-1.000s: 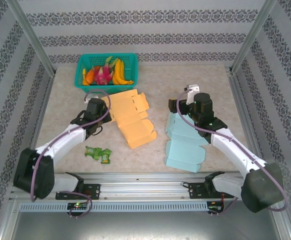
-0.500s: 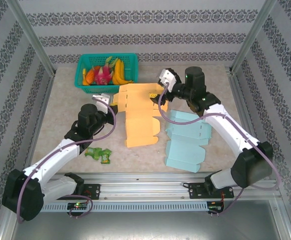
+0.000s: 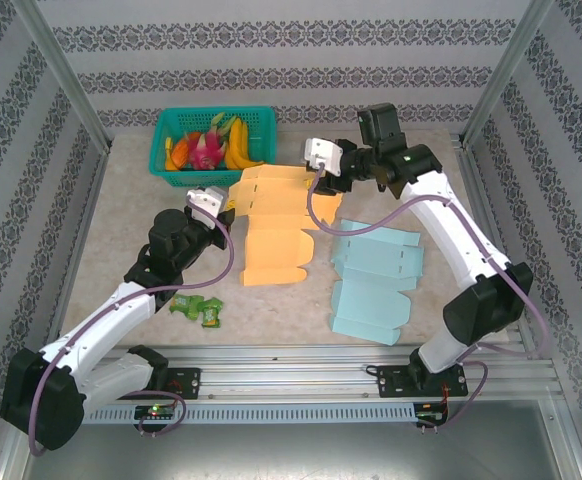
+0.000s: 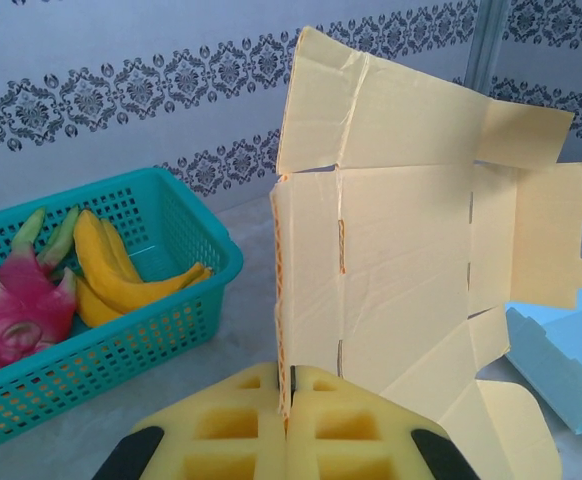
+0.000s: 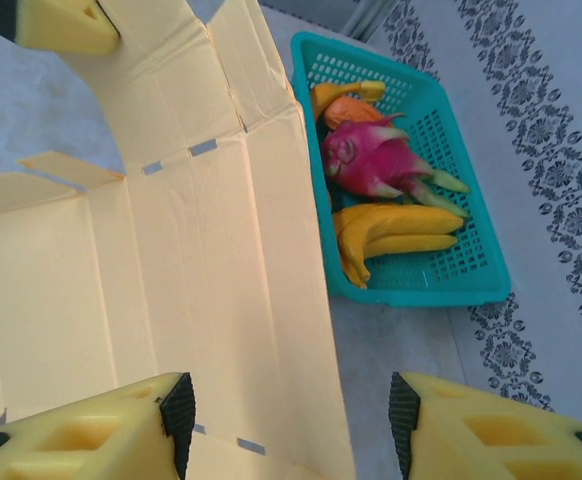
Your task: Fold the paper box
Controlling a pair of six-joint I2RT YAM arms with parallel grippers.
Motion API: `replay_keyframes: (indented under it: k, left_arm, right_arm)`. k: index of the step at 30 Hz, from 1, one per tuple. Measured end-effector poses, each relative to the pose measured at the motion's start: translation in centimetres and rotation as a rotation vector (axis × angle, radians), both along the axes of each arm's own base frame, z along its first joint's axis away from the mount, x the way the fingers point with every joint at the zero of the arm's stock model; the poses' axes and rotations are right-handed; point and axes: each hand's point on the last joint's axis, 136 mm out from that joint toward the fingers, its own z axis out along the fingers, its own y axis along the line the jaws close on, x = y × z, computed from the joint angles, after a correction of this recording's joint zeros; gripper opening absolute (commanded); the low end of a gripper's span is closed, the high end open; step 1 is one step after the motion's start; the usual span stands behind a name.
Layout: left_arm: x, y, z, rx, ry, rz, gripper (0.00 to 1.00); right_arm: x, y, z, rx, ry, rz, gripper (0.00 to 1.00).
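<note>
The pale desk (image 3: 121,200) holds a green basket (image 3: 211,140). Just in front of it, the yellow paper box (image 3: 276,240) is tipped up. The left claw (image 4: 287,385) pinches its edge. The right claw (image 5: 291,385), beside the basket, gapes around another edge.

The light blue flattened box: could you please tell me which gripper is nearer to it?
Right. The right gripper sits just beyond the blue box, up-left; the left gripper pinches the orange box farther left.

No text, label, brand or number can be read anywhere. The orange paper box (image 3: 271,235) has plain faces. The green packets (image 3: 197,309) on the counter (image 3: 121,230) bear markings too small to read.
</note>
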Motion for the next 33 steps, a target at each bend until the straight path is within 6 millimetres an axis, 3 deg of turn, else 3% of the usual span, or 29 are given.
replay_keyframes:
  k: [10,33]
  left_arm:
    - [0.1,-0.4,0.0,0.006,-0.014,-0.021,0.0]
    - [0.0,-0.8,-0.4,0.009,-0.011,-0.039,0.0]
  right_arm:
    - [2.2,-0.4,-3.9,-0.13,0.114,-0.034,0.51]
    - [1.6,-0.6,-6.6,-0.259,0.218,-0.01,0.34]
